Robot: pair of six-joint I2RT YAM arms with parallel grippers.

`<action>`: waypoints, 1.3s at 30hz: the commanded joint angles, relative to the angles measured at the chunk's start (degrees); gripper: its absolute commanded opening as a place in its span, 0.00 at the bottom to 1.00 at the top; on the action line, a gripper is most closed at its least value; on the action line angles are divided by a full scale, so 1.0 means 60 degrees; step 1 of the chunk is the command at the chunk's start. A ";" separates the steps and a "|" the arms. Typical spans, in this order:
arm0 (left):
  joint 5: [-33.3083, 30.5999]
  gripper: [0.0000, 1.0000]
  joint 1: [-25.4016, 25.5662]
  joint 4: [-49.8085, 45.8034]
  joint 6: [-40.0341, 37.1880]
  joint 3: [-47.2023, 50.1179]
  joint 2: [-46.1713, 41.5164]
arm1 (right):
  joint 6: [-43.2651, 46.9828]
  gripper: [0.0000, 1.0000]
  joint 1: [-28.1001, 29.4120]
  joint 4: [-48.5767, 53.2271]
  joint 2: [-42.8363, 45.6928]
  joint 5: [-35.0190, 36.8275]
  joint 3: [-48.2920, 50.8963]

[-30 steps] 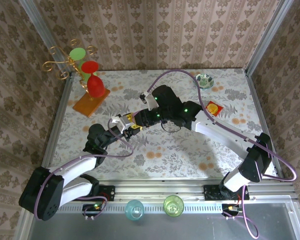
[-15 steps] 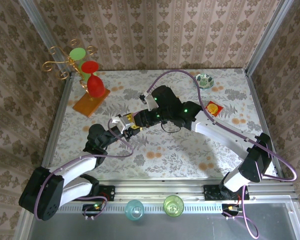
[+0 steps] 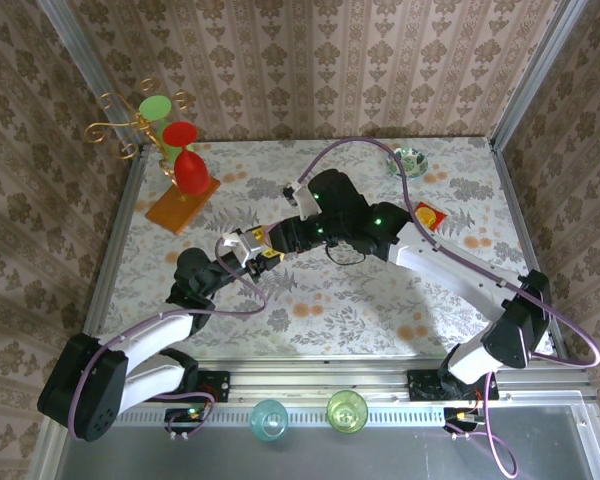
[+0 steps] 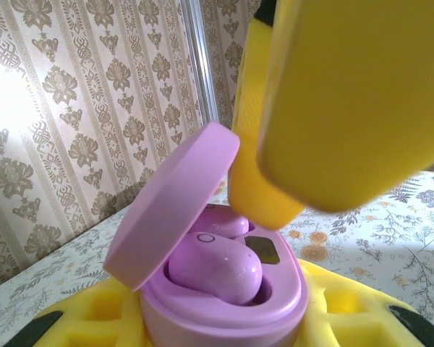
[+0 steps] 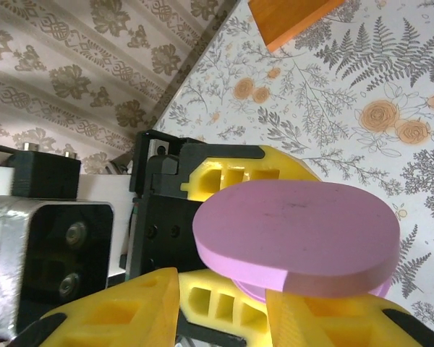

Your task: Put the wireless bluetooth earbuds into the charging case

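Left wrist view: the lilac charging case (image 4: 228, 300) is clamped lid-open by the left gripper's (image 4: 220, 322) jaws, steadied for loading, with two earbuds (image 4: 215, 269) seated inside. Just above it, the right gripper's (image 5: 224, 318) jaws are parted and empty.

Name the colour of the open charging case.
The charging case is lilac-pink all over; best seen in the left wrist view.

We see bright, even light in the top view, with only soft shadows on the table (image 3: 380, 300). In the left wrist view, glare whitens the wallpaper (image 4: 14, 94) up and left of the held case (image 4: 224, 289), and the yellow finger (image 4: 347, 101) above it is blurred.
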State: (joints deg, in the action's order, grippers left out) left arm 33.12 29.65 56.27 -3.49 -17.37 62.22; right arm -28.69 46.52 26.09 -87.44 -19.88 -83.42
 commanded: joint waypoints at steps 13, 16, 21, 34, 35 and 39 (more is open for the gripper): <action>0.0324 0.22 -0.0108 -0.0014 -0.0232 0.0041 -0.0440 | 0.0673 0.77 -0.0519 0.0158 0.1548 0.1129 0.0115; 0.0335 0.22 -0.0108 -0.0301 -0.0145 -0.0041 -0.0620 | 0.0739 0.78 -0.0582 0.0505 0.0903 0.1306 -0.0264; 0.0345 0.22 -0.0108 -0.0326 0.0022 -0.0087 -0.0753 | 0.0740 0.78 -0.0595 0.0467 0.0391 0.0942 -0.0283; -0.0403 0.22 -0.0095 0.1378 0.1389 -0.0087 -0.0328 | -0.1940 0.72 -0.1025 -0.2126 0.0115 -0.2562 0.1403; -0.0407 0.22 -0.0093 0.1509 0.1479 -0.0107 -0.0286 | -0.2250 0.71 -0.1070 -0.2504 0.0112 -0.2771 0.1564; -0.0227 0.22 -0.0042 0.1825 0.1686 -0.0195 -0.0149 | -0.3422 0.69 -0.1277 -0.3933 0.0035 -0.3385 0.2126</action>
State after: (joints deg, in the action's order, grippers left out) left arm 31.20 29.50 61.43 3.90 -17.37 61.01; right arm -41.45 39.59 11.55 -86.39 -34.35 -72.55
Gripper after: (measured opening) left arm 0.351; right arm 0.692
